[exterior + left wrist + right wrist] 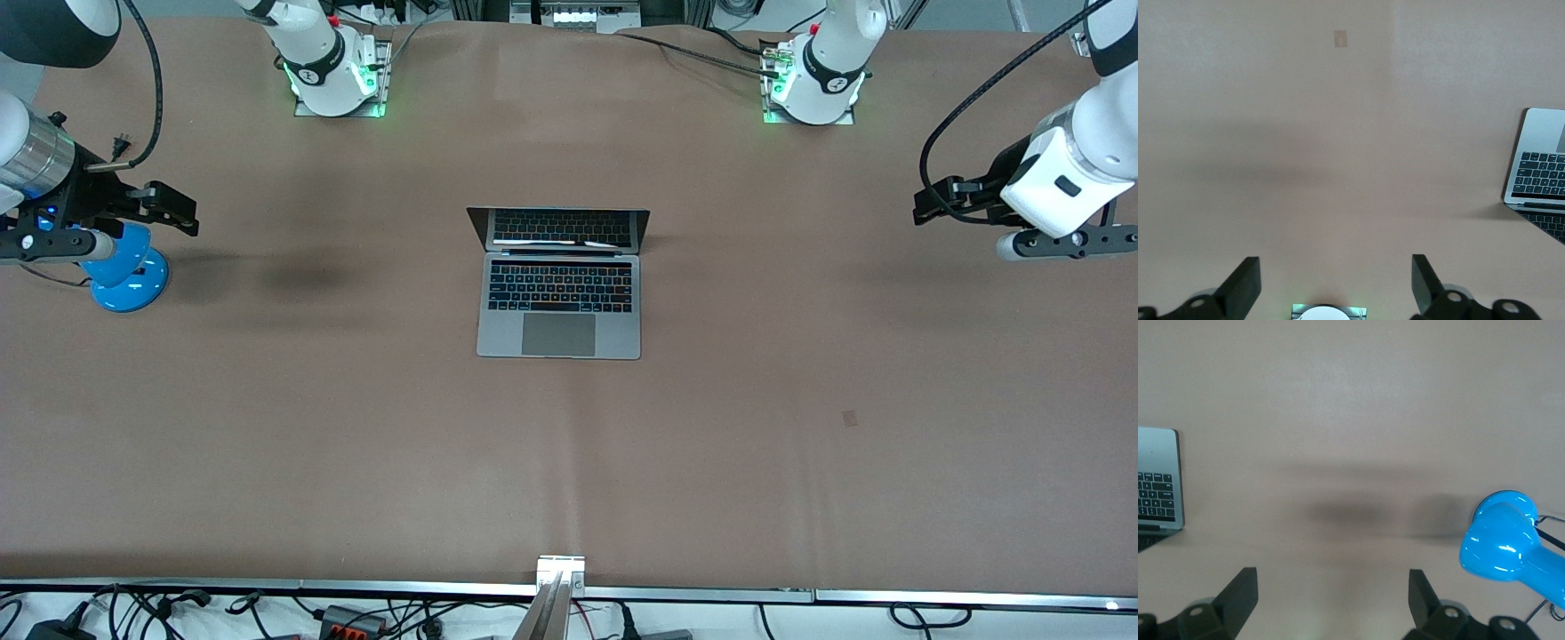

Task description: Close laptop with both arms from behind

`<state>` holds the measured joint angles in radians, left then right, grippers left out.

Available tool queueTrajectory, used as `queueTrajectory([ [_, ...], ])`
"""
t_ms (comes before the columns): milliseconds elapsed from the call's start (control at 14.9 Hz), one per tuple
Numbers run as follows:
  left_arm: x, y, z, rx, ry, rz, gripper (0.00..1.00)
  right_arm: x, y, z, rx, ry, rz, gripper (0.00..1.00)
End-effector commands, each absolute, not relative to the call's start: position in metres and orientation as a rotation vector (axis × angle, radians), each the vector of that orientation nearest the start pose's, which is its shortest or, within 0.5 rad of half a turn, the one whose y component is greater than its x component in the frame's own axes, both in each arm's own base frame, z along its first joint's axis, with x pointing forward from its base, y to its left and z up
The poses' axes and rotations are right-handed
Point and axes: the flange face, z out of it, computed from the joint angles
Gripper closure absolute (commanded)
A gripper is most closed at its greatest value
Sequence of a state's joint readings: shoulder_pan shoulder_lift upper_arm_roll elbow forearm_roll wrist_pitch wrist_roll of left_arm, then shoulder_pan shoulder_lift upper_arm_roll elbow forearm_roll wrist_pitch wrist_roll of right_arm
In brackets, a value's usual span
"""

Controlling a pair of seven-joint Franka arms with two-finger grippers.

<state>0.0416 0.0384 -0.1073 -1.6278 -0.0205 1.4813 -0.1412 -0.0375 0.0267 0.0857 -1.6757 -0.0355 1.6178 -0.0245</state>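
Note:
The slim silver-grey laptop (558, 307) lies open at the middle of the table, its dark screen upright on the side toward the arms' bases and its keyboard showing. My left gripper (929, 204) hangs open and empty over the table at the left arm's end, well apart from the laptop. My right gripper (178, 209) hangs open and empty over the right arm's end, above the blue lamp. The left wrist view shows its spread fingers (1245, 287) and a corner of the laptop (1541, 173). The right wrist view shows spread fingers (1241, 597) and the laptop's edge (1158, 480).
A blue desk lamp (129, 271) stands at the right arm's end, also in the right wrist view (1508, 547). A small tape mark (850, 418) lies on the brown table cover. The arm bases (333, 67) stand along the table's edge; a metal rail (356, 587) edges the front.

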Motion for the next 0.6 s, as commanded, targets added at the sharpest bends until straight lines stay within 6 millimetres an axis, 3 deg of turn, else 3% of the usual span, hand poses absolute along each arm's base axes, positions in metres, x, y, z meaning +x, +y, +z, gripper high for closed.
queueTrajectory([
  [0, 0.556, -0.042, 0.575, -3.148, -0.051, 0.334, 0.51, 0.561, 0.023, 0.570, -3.164, -0.189, 0.146, 0.52],
  [67, 0.555, -0.048, 0.575, -3.149, -0.028, 0.346, 0.70, 0.560, 0.024, 0.570, -3.167, -0.155, 0.153, 0.70],
  [201, 0.556, -0.051, 0.576, -3.152, -0.025, 0.347, 0.94, 0.559, 0.026, 0.570, -3.172, -0.086, 0.166, 0.88],
  [335, 0.558, -0.055, 0.572, -3.154, -0.008, 0.360, 0.99, 0.558, 0.028, 0.569, -3.158, -0.072, 0.176, 1.00],
  [537, 0.555, -0.076, 0.571, -3.165, 0.044, 0.368, 0.99, 0.557, 0.031, 0.567, -3.123, -0.050, 0.200, 1.00],
])
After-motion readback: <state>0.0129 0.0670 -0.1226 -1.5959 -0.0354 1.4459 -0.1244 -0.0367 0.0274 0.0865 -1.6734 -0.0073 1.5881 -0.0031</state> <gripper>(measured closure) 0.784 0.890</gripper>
